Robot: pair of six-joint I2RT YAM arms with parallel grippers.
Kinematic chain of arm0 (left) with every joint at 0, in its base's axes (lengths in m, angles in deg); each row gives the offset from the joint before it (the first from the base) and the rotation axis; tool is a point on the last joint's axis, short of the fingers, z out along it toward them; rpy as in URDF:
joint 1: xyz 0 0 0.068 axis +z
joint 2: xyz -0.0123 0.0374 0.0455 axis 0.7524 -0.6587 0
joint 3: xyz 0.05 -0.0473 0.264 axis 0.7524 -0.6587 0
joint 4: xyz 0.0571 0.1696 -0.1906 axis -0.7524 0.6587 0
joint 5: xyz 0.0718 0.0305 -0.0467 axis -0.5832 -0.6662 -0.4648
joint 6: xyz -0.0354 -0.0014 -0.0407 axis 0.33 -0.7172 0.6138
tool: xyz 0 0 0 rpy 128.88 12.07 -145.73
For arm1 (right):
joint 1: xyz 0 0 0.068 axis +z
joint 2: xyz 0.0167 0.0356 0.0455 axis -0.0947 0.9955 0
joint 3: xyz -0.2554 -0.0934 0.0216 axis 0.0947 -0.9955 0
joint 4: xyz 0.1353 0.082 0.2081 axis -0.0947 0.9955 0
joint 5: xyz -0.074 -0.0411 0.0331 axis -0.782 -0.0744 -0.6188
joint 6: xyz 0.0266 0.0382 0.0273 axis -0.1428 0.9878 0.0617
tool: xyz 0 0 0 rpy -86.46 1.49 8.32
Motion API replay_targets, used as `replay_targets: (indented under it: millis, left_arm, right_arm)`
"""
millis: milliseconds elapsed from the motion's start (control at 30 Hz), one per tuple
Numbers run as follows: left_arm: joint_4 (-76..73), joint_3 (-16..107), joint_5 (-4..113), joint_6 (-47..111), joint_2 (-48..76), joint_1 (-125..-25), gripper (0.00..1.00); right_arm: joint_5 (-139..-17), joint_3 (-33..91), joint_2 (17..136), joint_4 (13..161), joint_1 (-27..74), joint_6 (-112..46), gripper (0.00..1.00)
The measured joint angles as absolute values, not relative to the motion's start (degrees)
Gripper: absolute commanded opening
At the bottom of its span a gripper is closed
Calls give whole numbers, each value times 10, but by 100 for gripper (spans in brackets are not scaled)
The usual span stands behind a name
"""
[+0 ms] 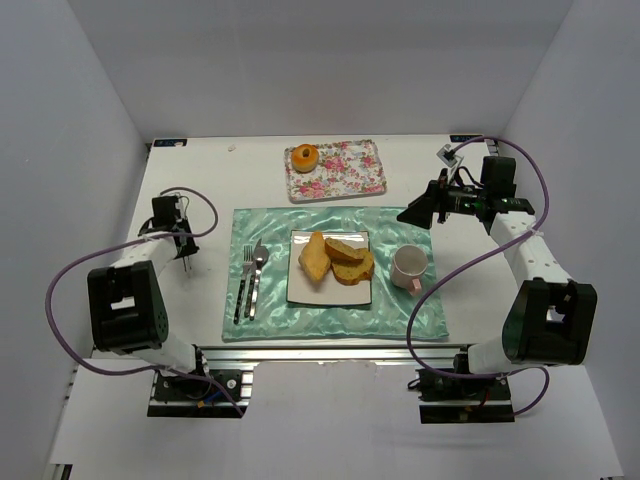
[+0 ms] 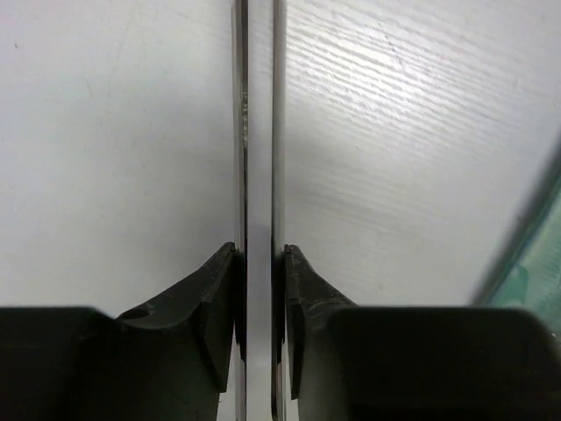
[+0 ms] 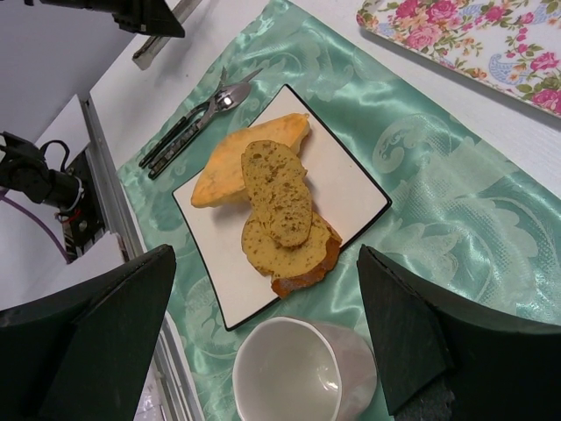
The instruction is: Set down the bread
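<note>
The bread lies on a white square plate (image 1: 300, 290) (image 3: 351, 189) in the middle of the green placemat. It is a pale oval wedge (image 1: 315, 257) (image 3: 245, 153) and two browner crusted slices (image 1: 352, 265) (image 3: 279, 189), overlapping one another. My right gripper (image 1: 420, 212) (image 3: 263, 263) hangs open above the mat's back right corner, holding nothing. Over the bare table left of the mat, my left gripper (image 1: 186, 255) (image 2: 260, 254) points down. Its jaws are slightly open around a thin shiny metal blade (image 2: 259, 132) that looks like a table knife.
A white cup (image 1: 408, 268) (image 3: 298, 377) stands on the mat right of the plate. A fork and spoon (image 1: 250, 280) (image 3: 188, 123) lie left of it. At the back, a floral tray (image 1: 350, 170) (image 3: 473, 35) carries a round orange bun (image 1: 304, 157).
</note>
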State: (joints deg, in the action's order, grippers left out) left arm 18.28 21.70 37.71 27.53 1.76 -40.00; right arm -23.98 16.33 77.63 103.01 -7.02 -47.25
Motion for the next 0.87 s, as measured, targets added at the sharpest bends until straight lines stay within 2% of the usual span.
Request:
replay_targets:
  millis: [33, 100, 133, 167, 333, 367, 400, 567, 733, 867]
  left_arm:
    - [172, 218, 378, 266, 9, -395, 45]
    - [169, 232, 386, 253, -19, -386, 49]
    - [170, 243, 393, 247, -40, -381, 62]
    - [171, 252, 398, 241, -57, -378, 67]
    - [173, 263, 419, 225, -70, -365, 80]
    - [175, 263, 421, 222, -70, -365, 85]
    - [175, 263, 424, 219, -69, -365, 98]
    - [186, 262, 424, 236, -26, -365, 98]
    - [222, 283, 433, 284, 93, -365, 98]
    - [225, 304, 496, 317, 206, -363, 98]
  right_arm:
    - [-240, 163, 775, 1030, -70, -473, 89]
    - [-240, 163, 774, 1030, -70, -473, 89]
    - [-240, 163, 774, 1030, -70, -473, 89]
    - [-240, 163, 773, 1030, -70, -473, 89]
    - [-241, 164, 773, 1036, -70, -476, 89]
    - [-242, 164, 773, 1039, -70, -477, 89]
    - [-243, 165, 773, 1043, -70, -478, 89]
    - [-250, 185, 774, 1071, -70, -496, 89]
    - [-318, 221, 777, 1105, -69, -481, 89]
    - [-394, 239, 778, 1109, -69, -453, 89]
